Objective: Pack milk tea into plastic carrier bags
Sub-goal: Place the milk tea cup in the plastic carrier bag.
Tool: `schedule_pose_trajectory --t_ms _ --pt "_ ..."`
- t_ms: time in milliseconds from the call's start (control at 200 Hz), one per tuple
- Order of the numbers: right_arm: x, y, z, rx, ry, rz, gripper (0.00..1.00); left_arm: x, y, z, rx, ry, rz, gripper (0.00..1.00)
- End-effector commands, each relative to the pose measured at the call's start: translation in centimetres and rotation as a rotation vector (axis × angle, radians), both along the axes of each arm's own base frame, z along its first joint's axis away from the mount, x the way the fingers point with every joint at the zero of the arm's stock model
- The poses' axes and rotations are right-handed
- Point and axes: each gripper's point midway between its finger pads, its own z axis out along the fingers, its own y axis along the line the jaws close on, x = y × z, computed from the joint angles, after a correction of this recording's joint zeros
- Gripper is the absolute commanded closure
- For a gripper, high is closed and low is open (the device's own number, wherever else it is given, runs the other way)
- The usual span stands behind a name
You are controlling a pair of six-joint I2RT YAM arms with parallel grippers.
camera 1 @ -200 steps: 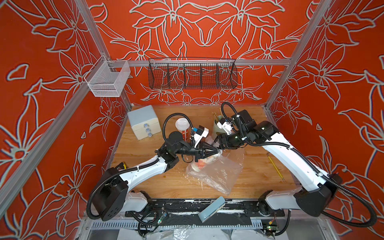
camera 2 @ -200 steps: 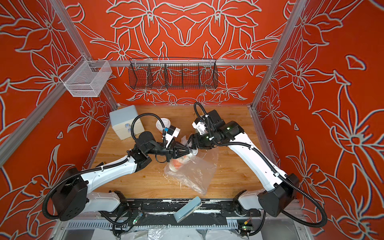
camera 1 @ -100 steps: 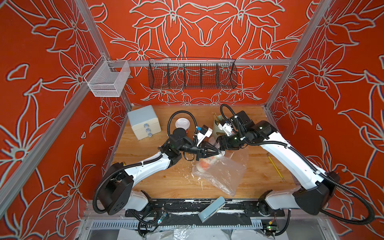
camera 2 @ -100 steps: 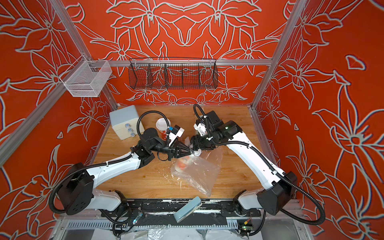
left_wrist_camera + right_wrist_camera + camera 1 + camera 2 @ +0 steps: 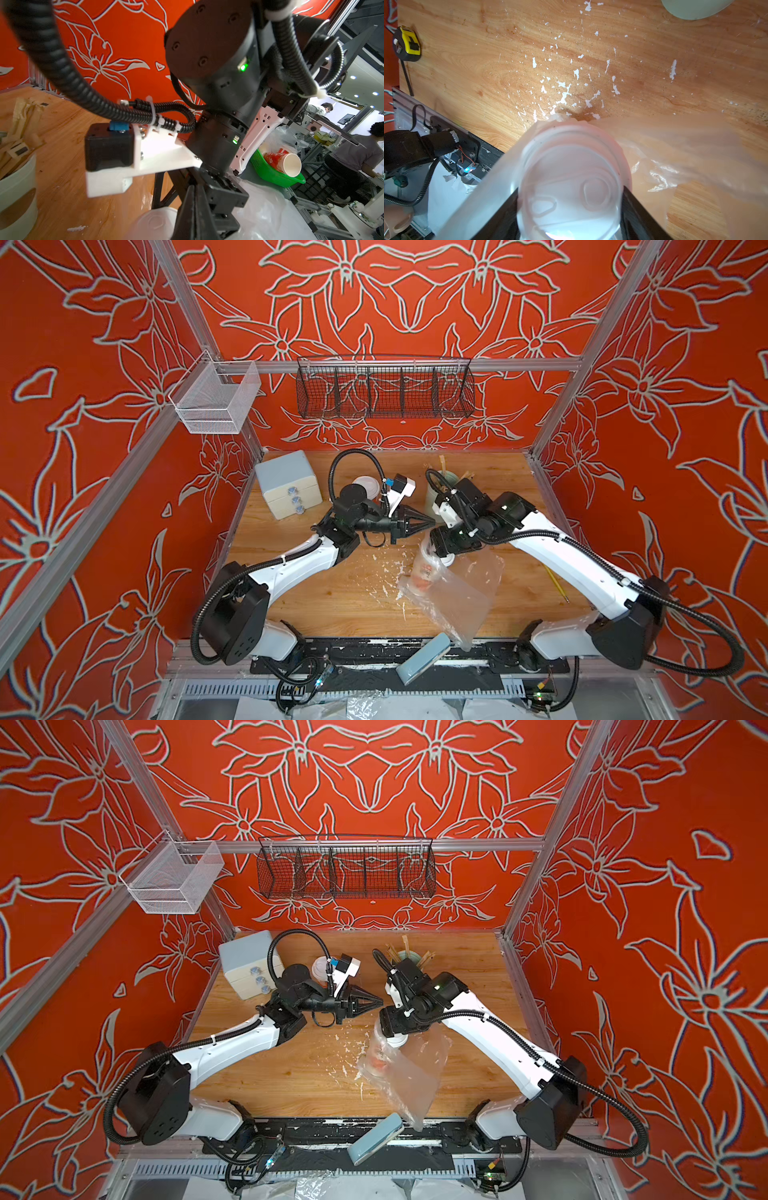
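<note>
The left gripper (image 5: pixel 430 524), tips together, has drawn away from the mouth of the plastic bag (image 5: pixel 461 601) and now hangs apart from it. Bag and cream cup (image 5: pixel 423 572), pinched at the lid by the right gripper (image 5: pixel 570 209), have slid toward the right arm's side.

The right gripper (image 5: pixel 570 212) clamps the milk tea cup (image 5: pixel 571 182) between its black fingers (image 5: pixel 640 209), the white dome lid close and blurred. The transparent plastic bag (image 5: pixel 685 149) drapes over the lid, seemingly enclosing it, and spreads across the white-flecked wooden surface (image 5: pixel 483 62). A yellow tape measure (image 5: pixel 408 43) lies at the surface's edge.
</note>
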Motion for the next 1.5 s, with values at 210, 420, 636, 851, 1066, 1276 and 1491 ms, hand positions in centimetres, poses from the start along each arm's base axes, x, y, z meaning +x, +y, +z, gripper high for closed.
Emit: schedule_pose_trajectory --t_ms 210,420,636,851,1066,1276,1491 --pt "-0.3 0.1 0.0 -0.025 -0.086 -0.052 0.83 -0.5 0.7 1.1 0.013 -0.044 0.015 1.0" --pt "-1.4 0.2 -0.2 -0.036 -0.096 -0.05 0.83 -0.9 1.3 2.4 0.06 -0.036 0.041 1.0" --pt "-1.6 0.2 -0.3 -0.049 -0.113 -0.054 0.83 -2.7 3.4 4.6 0.11 -0.042 0.12 0.8" --pt "-1.5 0.5 -0.3 -0.068 -0.143 -0.051 0.83 -5.8 5.5 4.8 0.223 0.009 0.243 0.53" --pt "-1.6 0.6 -0.5 -0.088 -0.169 -0.056 0.84 -8.6 5.7 1.6 0.409 0.209 0.311 0.45" --pt "-1.8 0.6 -0.5 -0.103 -0.181 -0.057 0.84 -10.9 3.7 -1.5 0.517 0.345 0.285 0.27" --pt "-1.9 0.8 -0.5 -0.106 -0.192 -0.054 0.84 -12.0 2.6 -3.3 0.654 0.367 0.327 0.22"
